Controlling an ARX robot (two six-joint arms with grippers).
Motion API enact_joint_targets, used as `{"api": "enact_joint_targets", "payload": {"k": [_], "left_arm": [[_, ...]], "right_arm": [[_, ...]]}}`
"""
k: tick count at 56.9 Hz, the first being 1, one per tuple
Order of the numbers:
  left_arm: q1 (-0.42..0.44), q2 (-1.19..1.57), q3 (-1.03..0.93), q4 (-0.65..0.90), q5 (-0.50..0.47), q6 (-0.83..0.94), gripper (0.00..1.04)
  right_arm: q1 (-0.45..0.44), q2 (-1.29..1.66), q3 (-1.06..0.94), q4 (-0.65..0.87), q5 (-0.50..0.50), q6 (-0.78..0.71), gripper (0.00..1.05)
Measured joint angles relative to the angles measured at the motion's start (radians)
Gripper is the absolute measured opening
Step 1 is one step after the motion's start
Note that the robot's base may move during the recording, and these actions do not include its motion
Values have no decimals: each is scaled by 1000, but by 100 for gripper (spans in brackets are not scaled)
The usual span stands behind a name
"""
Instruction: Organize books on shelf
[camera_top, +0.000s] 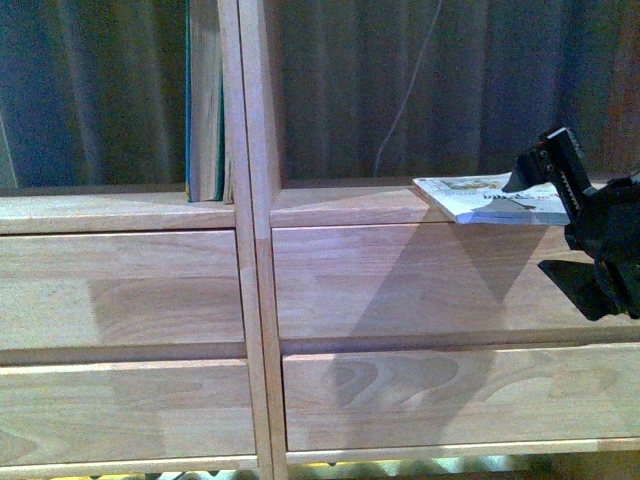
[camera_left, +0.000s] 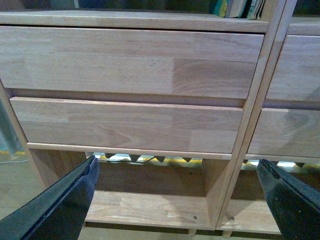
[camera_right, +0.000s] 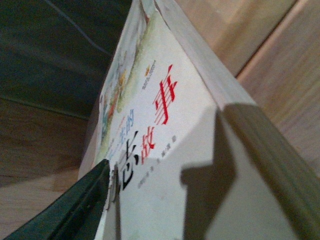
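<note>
The light wood shelf (camera_top: 250, 215) fills the front view. Teal books (camera_top: 204, 100) with pale page edges stand upright in the left compartment, against the centre divider. The thin white paperback (camera_top: 495, 197) lies flat on the right compartment's ledge, at its front edge. My right gripper (camera_top: 535, 225) is open at the book's near end, one finger above the cover and the other in front of the drawer below. In the right wrist view the white cover (camera_right: 165, 150) with red and black characters is very close, beside one dark finger (camera_right: 75, 210). My left gripper (camera_left: 175, 200) is open and empty, low before the shelf.
The left wrist view shows two drawer fronts (camera_left: 125, 125), the bottom open compartment (camera_left: 145, 205) and the upright divider (camera_left: 250, 130). Book bottoms (camera_left: 240, 7) show at its top edge. A dark curtain (camera_top: 420, 80) and a thin white cable (camera_top: 405, 95) hang behind the shelf.
</note>
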Motion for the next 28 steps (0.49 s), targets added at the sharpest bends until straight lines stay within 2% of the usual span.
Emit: {"api": "enact_joint_targets", "payload": {"k": [15, 20, 22, 25, 28], "left_arm": [[0, 0, 0, 0, 0, 0, 98], [0, 0, 0, 0, 1, 0, 98], [18, 12, 3, -8, 45, -9, 98], [101, 69, 22, -8, 287, -46, 98], [174, 140, 40, 21, 444, -69, 98]], "right_arm": [[7, -6, 3, 24, -24, 6, 43], [7, -22, -24, 50, -36, 27, 27], [6, -32, -34, 56, -41, 33, 22], [5, -48, -51, 66, -49, 45, 14], [4, -63, -64, 78, -57, 53, 9]]}}
